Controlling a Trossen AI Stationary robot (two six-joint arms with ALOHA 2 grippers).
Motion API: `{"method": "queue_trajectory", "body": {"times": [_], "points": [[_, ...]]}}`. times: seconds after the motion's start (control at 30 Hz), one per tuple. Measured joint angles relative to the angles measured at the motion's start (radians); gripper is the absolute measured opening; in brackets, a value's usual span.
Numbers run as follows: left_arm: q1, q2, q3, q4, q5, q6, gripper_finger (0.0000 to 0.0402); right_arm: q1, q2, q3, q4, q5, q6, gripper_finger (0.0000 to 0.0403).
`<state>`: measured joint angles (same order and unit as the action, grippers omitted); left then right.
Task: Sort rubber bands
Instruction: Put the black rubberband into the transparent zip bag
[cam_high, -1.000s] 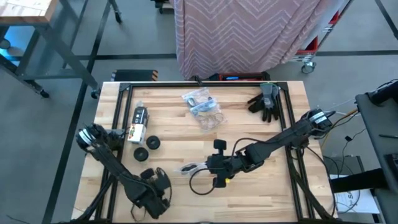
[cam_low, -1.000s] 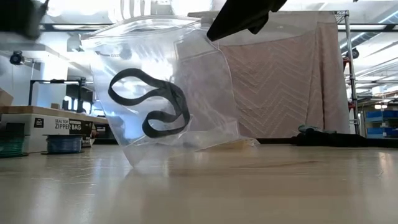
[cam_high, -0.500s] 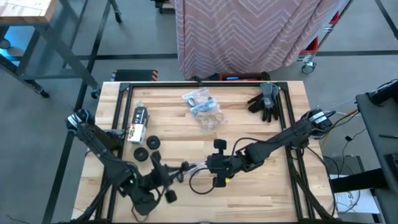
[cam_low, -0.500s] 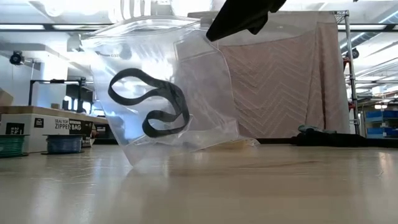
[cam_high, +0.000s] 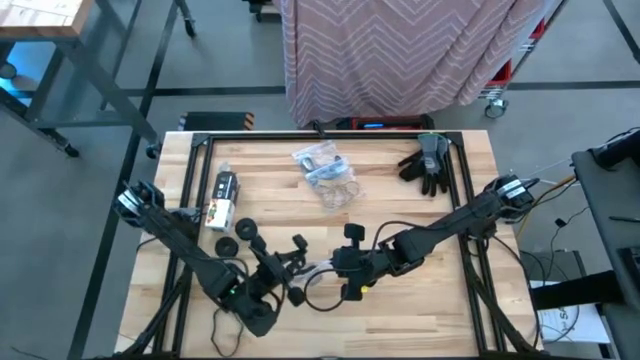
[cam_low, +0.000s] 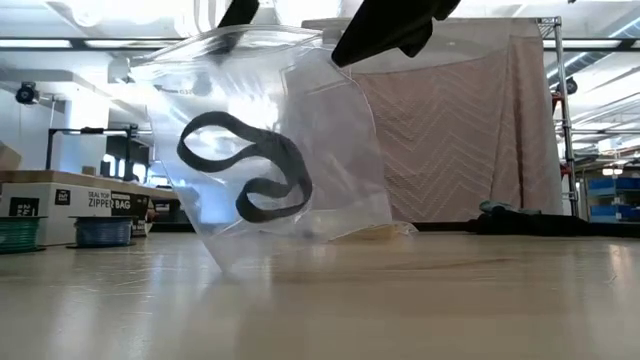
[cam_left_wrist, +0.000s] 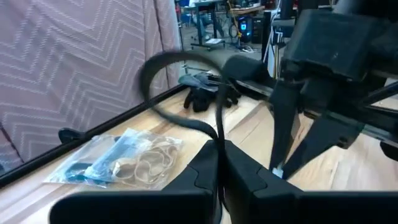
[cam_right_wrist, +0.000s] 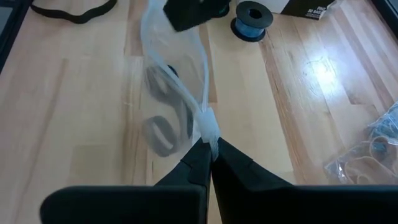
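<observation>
Your right gripper (cam_right_wrist: 208, 152) has its fingers together, clamped on the top edge of the clear bag (cam_low: 270, 150), which hangs below it down to the tabletop (cam_high: 420, 310); inside, just under that grip, you've got a black rubber band (cam_low: 245, 165) curled in loops. Your left gripper (cam_left_wrist: 219, 155) is pressed together too, pinching a second black band (cam_left_wrist: 180, 81) that arcs up and fwd from the fingertips, w/ the right arm's gripper body just beyond it. In the high view your left gripper (cam_high: 292, 262) sits right beside the bag's mouth, close to the right one. Further out past both: a second bag (cam_high: 325, 172) w/ blue and tan bands, and dark gloves (cam_high: 428, 165) well off toward the far right corner.
</observation>
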<state>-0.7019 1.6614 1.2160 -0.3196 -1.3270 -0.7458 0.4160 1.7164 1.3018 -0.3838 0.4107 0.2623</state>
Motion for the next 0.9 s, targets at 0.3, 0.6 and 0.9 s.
{"method": "queue_trajectory", "body": {"times": [0.3, 0.6, 0.9], "points": [[-0.006, 0.015, 0.0, 0.083, -0.001, 0.047, 0.0, -0.006, 0.0, 0.0, -0.004, 0.002, 0.036, 0.0], [-0.005, 0.017, 0.0, 0.088, -0.046, 0.099, 0.0, -0.024, -0.01, 0.0, 0.0, 0.009, 0.18, 0.0], [0.033, 0.013, 0.0, 0.088, -0.118, 0.133, 0.0, -0.025, -0.045, 0.0, 0.001, 0.093, 0.226, 0.0]]}}
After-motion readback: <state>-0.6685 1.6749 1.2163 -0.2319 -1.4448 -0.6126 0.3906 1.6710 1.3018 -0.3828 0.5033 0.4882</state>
